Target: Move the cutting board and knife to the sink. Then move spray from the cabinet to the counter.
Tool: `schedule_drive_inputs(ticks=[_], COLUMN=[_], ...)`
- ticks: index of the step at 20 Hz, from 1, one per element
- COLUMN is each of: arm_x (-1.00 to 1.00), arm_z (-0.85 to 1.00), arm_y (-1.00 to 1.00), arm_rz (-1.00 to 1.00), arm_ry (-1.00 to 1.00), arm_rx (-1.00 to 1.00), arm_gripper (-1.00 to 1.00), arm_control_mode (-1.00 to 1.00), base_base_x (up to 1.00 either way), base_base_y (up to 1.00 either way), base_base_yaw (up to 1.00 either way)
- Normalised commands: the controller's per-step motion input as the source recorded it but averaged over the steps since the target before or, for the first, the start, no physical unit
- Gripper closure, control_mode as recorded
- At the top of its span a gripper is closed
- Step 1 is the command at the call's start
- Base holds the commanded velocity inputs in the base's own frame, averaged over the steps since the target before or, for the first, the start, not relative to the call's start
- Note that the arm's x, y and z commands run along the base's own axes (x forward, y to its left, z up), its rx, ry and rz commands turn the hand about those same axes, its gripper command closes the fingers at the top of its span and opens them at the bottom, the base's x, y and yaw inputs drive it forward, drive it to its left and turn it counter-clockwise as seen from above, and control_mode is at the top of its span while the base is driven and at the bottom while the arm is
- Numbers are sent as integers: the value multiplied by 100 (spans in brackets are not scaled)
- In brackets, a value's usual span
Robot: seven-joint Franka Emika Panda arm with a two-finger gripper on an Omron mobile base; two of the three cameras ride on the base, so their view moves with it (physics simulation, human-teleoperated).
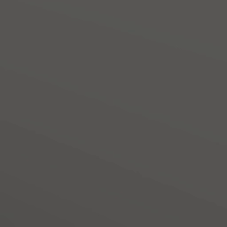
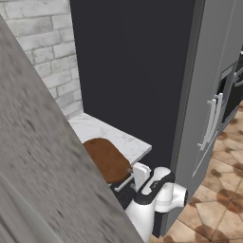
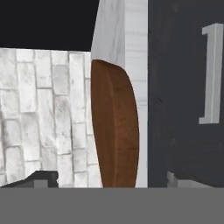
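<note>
cutting board [image 3: 114,127] stiff flat wood, lies on surface [image 2: 118,137] | take it by thin edge | pincer [image 3: 111,178] wide, empty

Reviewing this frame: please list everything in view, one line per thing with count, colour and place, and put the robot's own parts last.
cutting board: 1, dark brown, flat on the counter near its front edge, overhanging slightly; in the hand view it lies straight ahead.
counter: 1, white marble with grey veins, against the brick wall.
brick wall: 1, pale grey-white, behind the counter.
dark panel: 1, charcoal, rising behind the counter's right end.
fridge: 1, grey, with silver bar handles, right of the dark panel.
floor: terracotta tiles, lower right.
grey surface: 1, blurred, very close to the right base camera, covering its left side.
robot arm: 1, white with dark joints, below the counter edge.
end effector: 1, dark fingertips, open, facing the board.
</note>
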Motion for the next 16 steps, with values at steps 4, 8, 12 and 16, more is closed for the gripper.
schedule_drive_inputs(ticks=[4,8,12,16], arm_x=[0,6,12,14], arm_z=[0,-9,-2,-4], arm_y=[18,23,23,21], arm_rz=[0,0,0,0], arm_ry=[0,0,0,0], arm_rx=[0,0,0,0], arm_gripper=[-100,-100,-100,-100], arm_control_mode=[-100,-100,-100,-100], base_base_x=[0,0,0,0], base_base_y=[0,0,0,0], base_base_yaw=[0,0,0,0])
